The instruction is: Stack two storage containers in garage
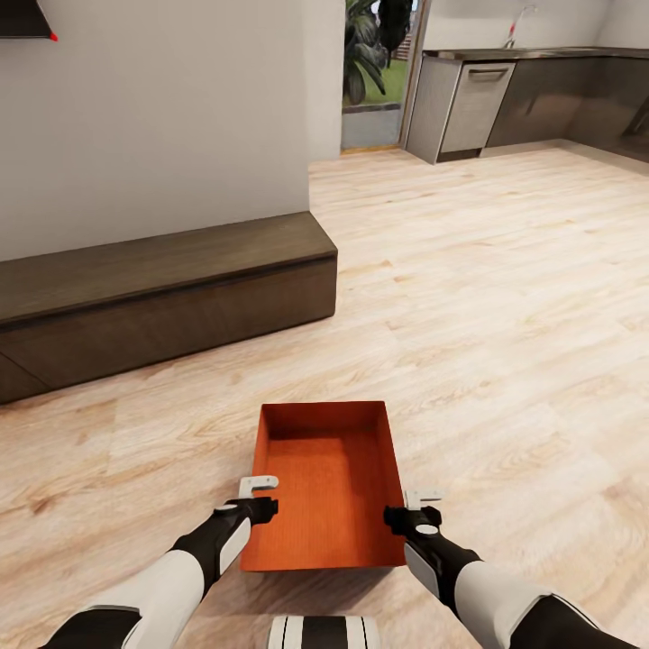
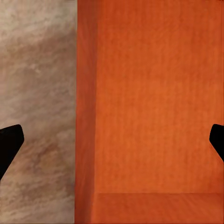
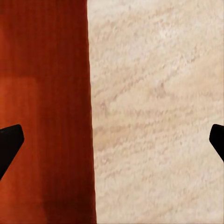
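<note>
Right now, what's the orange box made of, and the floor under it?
The storage container looks like matte orange-red plastic: even colour, fine ribbing, thin walls. The floor looks like light wood planks with visible grain and seams, though it could be laminate.

No text, label, brand, number or sign can be read in any of the views. The bin (image 1: 326,487) has plain ribbed orange walls with no marking, the low cabinet (image 1: 162,297) has bare dark wood fronts, and the wall above it is blank. The kitchen units (image 1: 505,99) far back are too small to show any lettering.
</note>
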You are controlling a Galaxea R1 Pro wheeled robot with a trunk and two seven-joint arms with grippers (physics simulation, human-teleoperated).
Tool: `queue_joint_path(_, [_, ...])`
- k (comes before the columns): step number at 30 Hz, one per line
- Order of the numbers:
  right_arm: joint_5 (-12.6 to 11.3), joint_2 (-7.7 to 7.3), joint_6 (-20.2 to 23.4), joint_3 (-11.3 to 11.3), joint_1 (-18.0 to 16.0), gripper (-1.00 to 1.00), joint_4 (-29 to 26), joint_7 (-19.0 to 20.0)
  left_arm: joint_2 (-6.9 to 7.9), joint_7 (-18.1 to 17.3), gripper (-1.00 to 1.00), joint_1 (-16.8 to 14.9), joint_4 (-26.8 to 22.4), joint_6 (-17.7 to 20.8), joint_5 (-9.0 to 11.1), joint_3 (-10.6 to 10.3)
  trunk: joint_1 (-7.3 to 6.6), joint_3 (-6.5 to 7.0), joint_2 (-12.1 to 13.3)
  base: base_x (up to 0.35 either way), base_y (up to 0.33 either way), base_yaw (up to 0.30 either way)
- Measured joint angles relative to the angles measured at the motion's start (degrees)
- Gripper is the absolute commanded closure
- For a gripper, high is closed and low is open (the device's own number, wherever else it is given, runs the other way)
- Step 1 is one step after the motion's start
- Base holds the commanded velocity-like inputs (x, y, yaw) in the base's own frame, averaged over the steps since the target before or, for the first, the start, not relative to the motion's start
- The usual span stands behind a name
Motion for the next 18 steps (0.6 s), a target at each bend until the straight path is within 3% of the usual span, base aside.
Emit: queue_joint_path(18, [0.0,0.01,0.1,0.0,0.0,-1.00,0.0,0.0,0.00,0.0,-1.00,0.0,0.1,0.2,0.0,0.0,0.00,0.00,0.0,0.000,0.000,0.000])
